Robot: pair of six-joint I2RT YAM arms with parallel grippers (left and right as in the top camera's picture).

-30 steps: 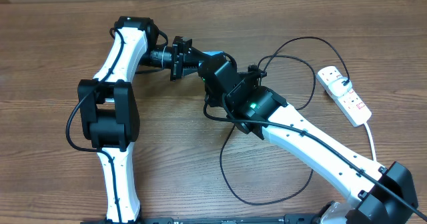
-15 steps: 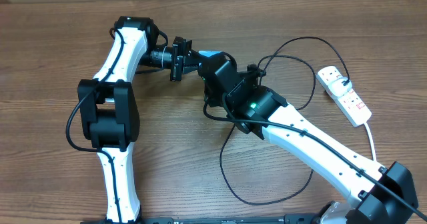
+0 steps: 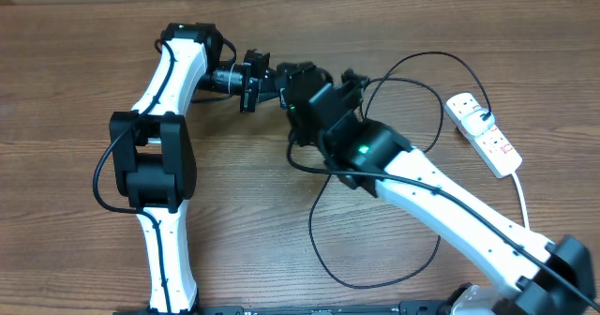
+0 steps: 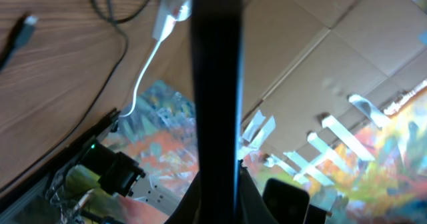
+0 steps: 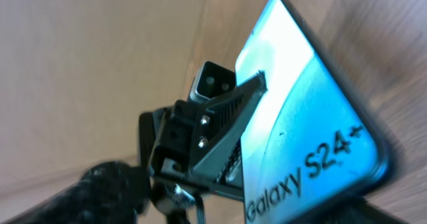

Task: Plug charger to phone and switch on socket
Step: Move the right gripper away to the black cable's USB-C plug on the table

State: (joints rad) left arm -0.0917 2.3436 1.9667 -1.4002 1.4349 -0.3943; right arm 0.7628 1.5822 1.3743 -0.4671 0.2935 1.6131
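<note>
Left claw clamped on the phone, which is held edge-up with its screen lit blue. Right claw sits close against them; it is opening. Charger loops loose on the bench. Socket lies at the right edge.

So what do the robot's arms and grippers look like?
The left arm and right arm are white tubes with chunky black joints, a thin black cable along each. The right has a small green light. The left gripper and right gripper are black.
</note>
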